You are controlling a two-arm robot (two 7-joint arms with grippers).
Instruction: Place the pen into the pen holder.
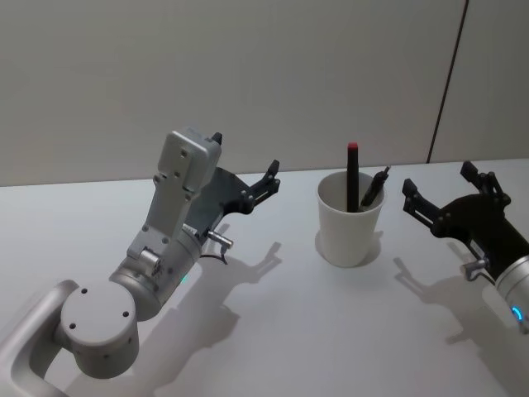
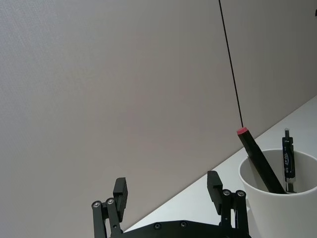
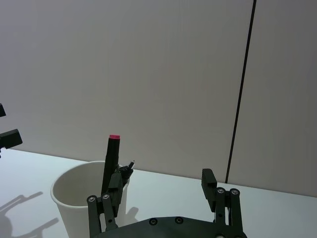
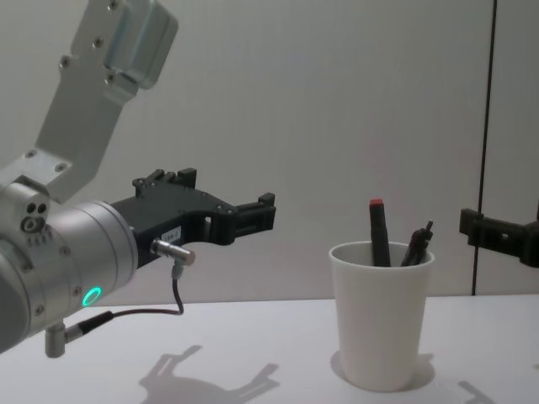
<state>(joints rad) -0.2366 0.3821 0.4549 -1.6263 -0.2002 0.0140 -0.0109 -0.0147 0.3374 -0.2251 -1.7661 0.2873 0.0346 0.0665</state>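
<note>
So the pen holder [image 1: 350, 222], a plain white paper cup, is parked on the white tabletop [image 1: 273, 331] toward its far edge, a bit right of the middle. Two pens are already stood inside it: a black pen with a red cap end [image 1: 353, 176], leaned almost upright with its top well above the rim, and a shorter black clip pen [image 1: 374, 188] tilted off toward the right side of the rim. In the chest view the same pair is seen poking out of the cup [image 4: 381, 313], red-tipped pen [image 4: 378, 231] on the left and the clip pen [image 4: 417, 242] beside it.

The left gripper [image 1: 245, 172] is held above the tabletop to the left of the cup, clear of it, fingers spread wide with nothing between them. That's backed up by the left wrist view, where the left gripper [image 2: 168, 191] is seen gaping open with the cup [image 2: 283, 196] off to one side.

The right gripper [image 1: 438, 186] is hung just right of the cup, not touching it, also spread wide and empty; in the right wrist view the right gripper [image 3: 161, 184] is seen open with the cup [image 3: 88, 191] beyond it.
</note>
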